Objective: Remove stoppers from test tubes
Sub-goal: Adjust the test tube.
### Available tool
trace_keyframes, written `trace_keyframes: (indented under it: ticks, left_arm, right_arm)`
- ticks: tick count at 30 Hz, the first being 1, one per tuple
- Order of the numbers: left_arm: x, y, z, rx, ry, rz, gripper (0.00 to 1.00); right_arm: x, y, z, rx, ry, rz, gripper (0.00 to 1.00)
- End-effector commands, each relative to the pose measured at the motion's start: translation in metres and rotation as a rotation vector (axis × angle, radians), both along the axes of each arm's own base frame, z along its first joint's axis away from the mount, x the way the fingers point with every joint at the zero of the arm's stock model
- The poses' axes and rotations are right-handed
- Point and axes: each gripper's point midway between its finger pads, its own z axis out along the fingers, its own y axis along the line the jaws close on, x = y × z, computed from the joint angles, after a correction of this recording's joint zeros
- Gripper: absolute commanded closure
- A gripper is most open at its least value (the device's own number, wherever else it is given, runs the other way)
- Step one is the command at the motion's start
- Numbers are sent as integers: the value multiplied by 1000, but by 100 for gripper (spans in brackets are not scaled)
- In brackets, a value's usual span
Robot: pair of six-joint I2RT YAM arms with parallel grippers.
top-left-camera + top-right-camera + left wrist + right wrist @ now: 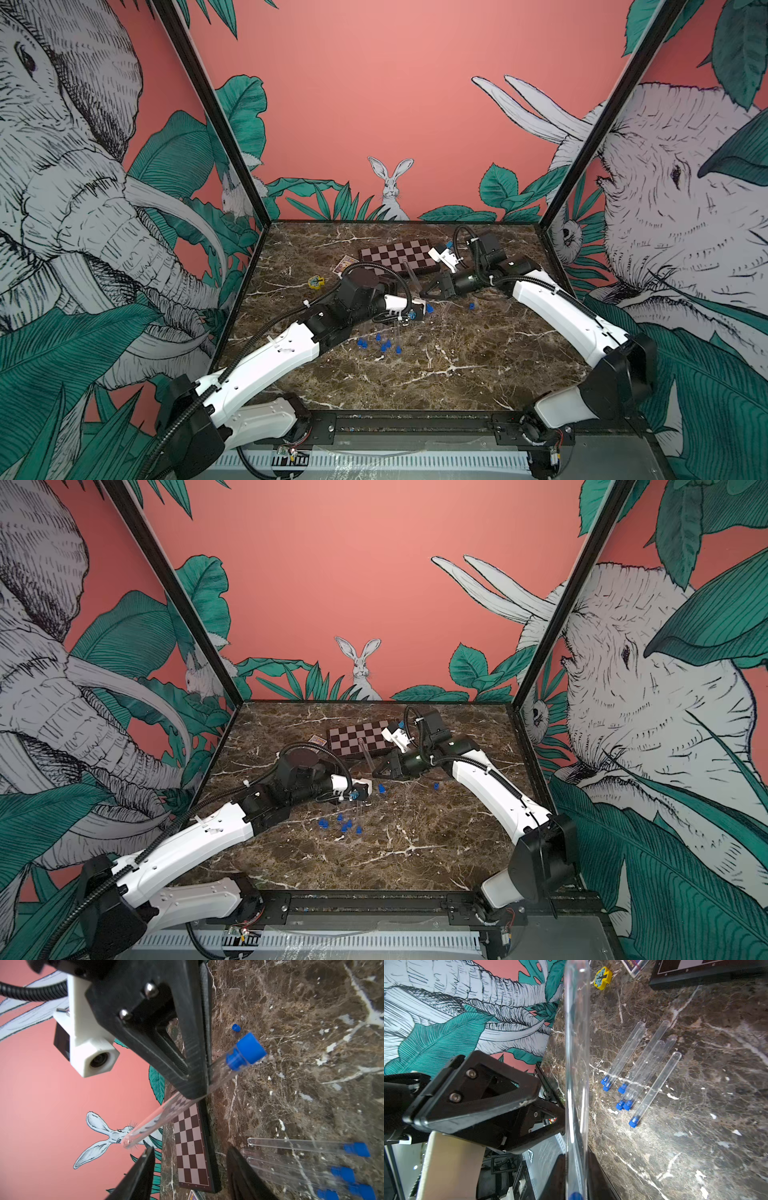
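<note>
One slim, clear, round-ended test tube (150,1125) hangs clamped in right fingers (198,1076) toward the far edge of the worktop (415,374); left fingers (141,1172) gape, empty. Light, slick, likely brittle: pull its bright-blue plastic stopper (248,1049) by the cap.

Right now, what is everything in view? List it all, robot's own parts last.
clear stoppered test tubes: six, transparent with blue stoppers, lying bunched mid-table
held clear test tube: one, transparent, blue stopper in its mouth, in the right claw
loose blue plastic stopper: one, blue, on the table, right of the held tube
folding chessboard: one, brown and cream, back of the table
small toy piece: one, yellow, on the table's left side
printed card pack: one, multicoloured, beside the chessboard's left end
marble tabletop: one, brown veined white, under everything
left arm and right arm: two, white and black, from the near corners
left claw: one, black, open and empty, near the held tube
right claw: one, black, shut on the held tube
</note>
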Motion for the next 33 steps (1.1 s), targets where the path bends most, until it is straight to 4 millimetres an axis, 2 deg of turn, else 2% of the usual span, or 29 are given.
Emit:
trace_keyframes:
  ticks: [1,3,6,12,17,22,33]
  left_arm:
    - [-1,0,4,31,-80,-33,42]
    - [1,-2,-1,36,-79,-38,42]
    - [1,-6,2,13,-85,-44,41]
    - [3,-15,-6,29,-62,-77,41]
    - [4,-23,-20,65,-35,-99,42]
    - [9,-30,-23,72,-49,-104,43]
    - [19,-37,-21,73,-83,-98,54]
  right_arm:
    - [-8,7,1,71,74,38,83]
    - [-9,7,-1,75,91,39,83]
    - [-9,6,-9,52,105,38,83]
    - [-13,13,-10,50,107,60,82]
    - [-12,16,-13,44,108,61,82]
    - [-15,20,-14,40,113,74,81]
    - [-20,20,-17,37,128,83,81]
